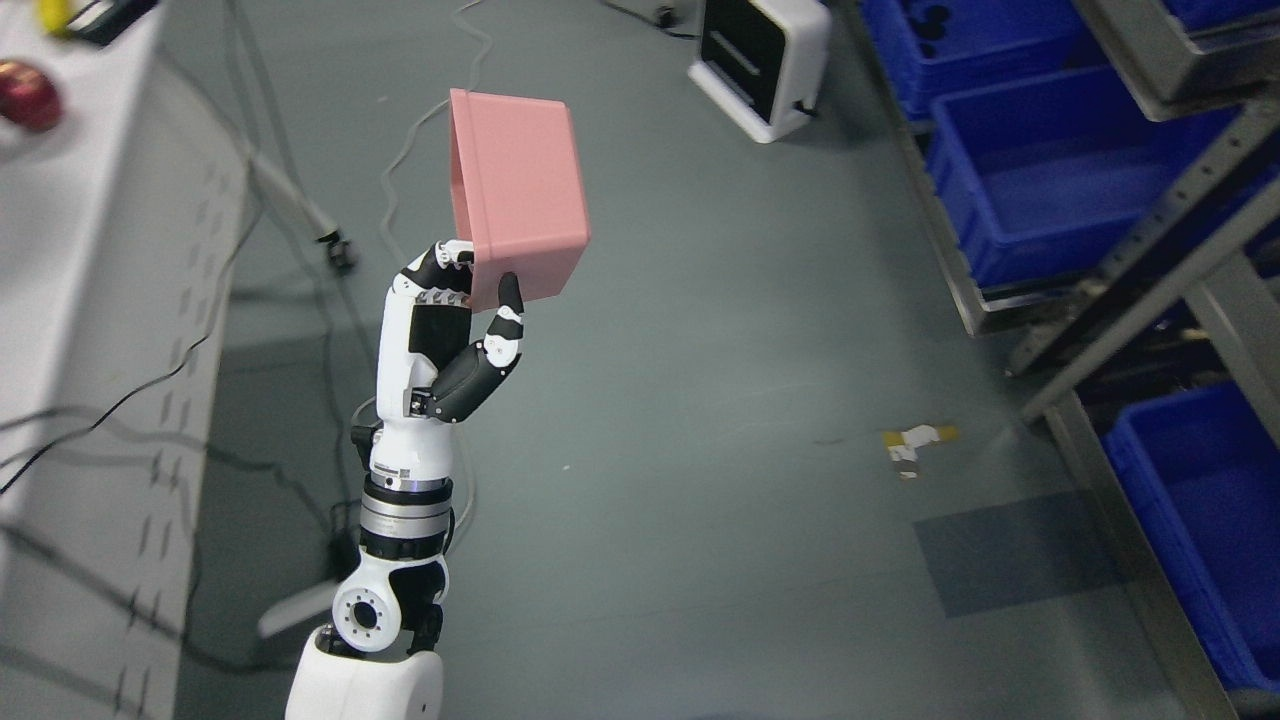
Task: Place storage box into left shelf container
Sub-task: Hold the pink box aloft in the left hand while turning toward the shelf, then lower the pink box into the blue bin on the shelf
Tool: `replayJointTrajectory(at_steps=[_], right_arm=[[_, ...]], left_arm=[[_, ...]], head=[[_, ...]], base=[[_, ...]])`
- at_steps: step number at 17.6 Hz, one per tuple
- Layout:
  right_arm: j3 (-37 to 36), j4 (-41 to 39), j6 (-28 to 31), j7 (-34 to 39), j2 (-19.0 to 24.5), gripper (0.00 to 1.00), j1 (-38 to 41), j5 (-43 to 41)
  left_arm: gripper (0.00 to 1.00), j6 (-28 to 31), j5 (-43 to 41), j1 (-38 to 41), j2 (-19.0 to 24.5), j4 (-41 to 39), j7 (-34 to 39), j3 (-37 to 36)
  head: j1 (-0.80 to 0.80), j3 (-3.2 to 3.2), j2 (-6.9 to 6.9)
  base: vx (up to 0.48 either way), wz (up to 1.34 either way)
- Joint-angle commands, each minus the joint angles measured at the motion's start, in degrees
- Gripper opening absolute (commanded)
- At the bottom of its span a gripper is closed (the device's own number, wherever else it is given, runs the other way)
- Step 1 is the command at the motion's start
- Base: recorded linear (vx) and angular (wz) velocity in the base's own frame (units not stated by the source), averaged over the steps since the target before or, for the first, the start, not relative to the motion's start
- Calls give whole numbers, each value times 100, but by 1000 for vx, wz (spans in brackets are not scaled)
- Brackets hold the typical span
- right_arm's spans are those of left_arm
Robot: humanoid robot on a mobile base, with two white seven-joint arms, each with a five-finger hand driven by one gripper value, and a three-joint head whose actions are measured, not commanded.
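1. A pink box point(520, 190) hangs in mid-air above the grey floor point(700, 450), left of centre in the head view, tilted with its open side turned away to the left
2. The left hand point(455, 330) pinches the box at its lower corner: the thumb point(508, 305) presses on the outer face, the fingers point(440, 262) curl around the rim on the other side
3. The left arm point(400, 520) rises from the bottom edge, left of the middle, white with black joints, nearly upright
4. Cables point(400, 160) trail across the floor behind the box and beside the arm
5. A white cabinet point(110, 330) fills the left edge; a red object point(30, 95) lies on its top
6. A white device point(765, 60) stands on the floor at the top, right of the box
7. Well apart to the right, a metal shelf point(1150, 260) holds blue bins point(1060, 190)
8. A scrap of tape point(915, 445) lies on the floor between arm and shelf
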Motion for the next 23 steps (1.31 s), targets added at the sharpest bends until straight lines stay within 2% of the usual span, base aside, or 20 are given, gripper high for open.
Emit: replayJointTrajectory(at_steps=[1,6,10,18,21,23], right_arm=[[-17,-100,-4,-25,-100,100,-34,-9],[-17,-100,-4,-24,-100,100,-34,-9],[-17,-100,-4,-24,-100,100,-34,-9],[-17,-100,-4,-24,-100,100,-34,-9],[-17,-100,-4,-33,-100,100,-34,-9],[-17,-100,-4,-25,-100,100,-34,-9]], left_arm=[[5,-21,18,181,100,5,-46,-309],[5,-56,18,682,100,13,-142,-1002],[5,-30,10,937,100,75,-257,-1197],[5,23,1,1123,100,470,-257,-1162],[5,67,1,1105,100,672,-257,-917],[5,119,1,974,100,970,-257,-505]], head=[[0,0,0],[0,0,0],[0,0,0],[0,0,0],[0,0,-1],[0,0,-1]], base=[[423,-1084],[376,-1372],[264,-1420],[217,-935],[163,-533],[125,-370]])
